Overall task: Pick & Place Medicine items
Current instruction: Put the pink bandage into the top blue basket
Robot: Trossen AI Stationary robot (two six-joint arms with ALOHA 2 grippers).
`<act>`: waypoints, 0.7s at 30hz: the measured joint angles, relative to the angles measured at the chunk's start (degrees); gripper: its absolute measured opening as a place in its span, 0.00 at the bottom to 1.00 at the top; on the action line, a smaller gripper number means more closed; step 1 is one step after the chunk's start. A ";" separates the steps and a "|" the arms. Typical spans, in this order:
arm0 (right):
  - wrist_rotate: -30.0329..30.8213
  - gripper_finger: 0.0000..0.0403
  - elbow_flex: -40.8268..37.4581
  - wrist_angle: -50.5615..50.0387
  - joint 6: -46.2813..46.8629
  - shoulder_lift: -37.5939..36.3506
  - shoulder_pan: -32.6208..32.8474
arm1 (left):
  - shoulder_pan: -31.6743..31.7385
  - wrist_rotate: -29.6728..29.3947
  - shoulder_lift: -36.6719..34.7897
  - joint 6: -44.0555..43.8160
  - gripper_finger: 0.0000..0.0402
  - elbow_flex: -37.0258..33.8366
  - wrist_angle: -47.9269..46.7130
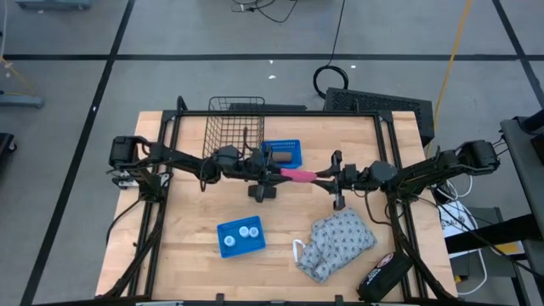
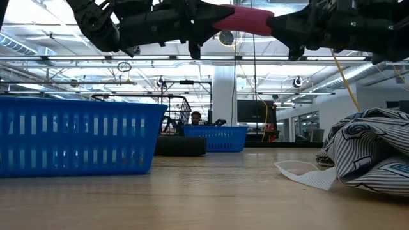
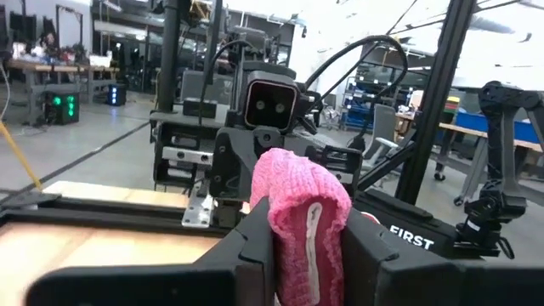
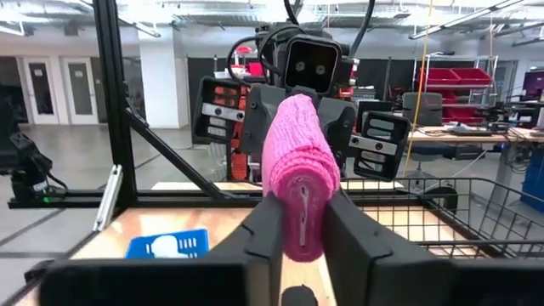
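Both grippers hold one pink roll (image 1: 297, 176) in the air over the middle of the table (image 1: 191, 204). The left gripper (image 1: 277, 174) is clamped on one end, and the right gripper (image 1: 321, 178) has its fingers closed tight on the other end, so the roll hangs between them, well above the wood.

The three bottles (image 1: 240, 235) sit together in the small blue tray (image 1: 230, 248) near the front edge, left of the patterned cloth (image 1: 340, 242). As far as can be judged, the bottles look already placed, or not yet moved; neither gripper is near them. A second blue tray (image 1: 283, 153) stands beside the wire basket (image 1: 231, 127) toward the back edge.
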 joint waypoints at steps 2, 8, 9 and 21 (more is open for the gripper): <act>0.04 0.09 0.00 -0.20 -0.60 0.02 0.00 | 0.02 -0.13 -0.06 -1.40 0.24 0.00 -0.92; -0.07 0.08 0.23 -2.20 -0.78 0.17 -0.01 | 0.15 1.46 -4.54 -6.53 0.39 0.76 -14.58; -0.04 0.08 0.24 -2.27 -1.15 0.15 -0.02 | 0.15 0.89 -6.28 -5.90 0.41 1.23 -19.39; 0.01 0.08 0.28 -5.45 -1.03 0.04 -1.64 | -1.11 -14.88 -13.11 2.14 0.62 29.90 -84.48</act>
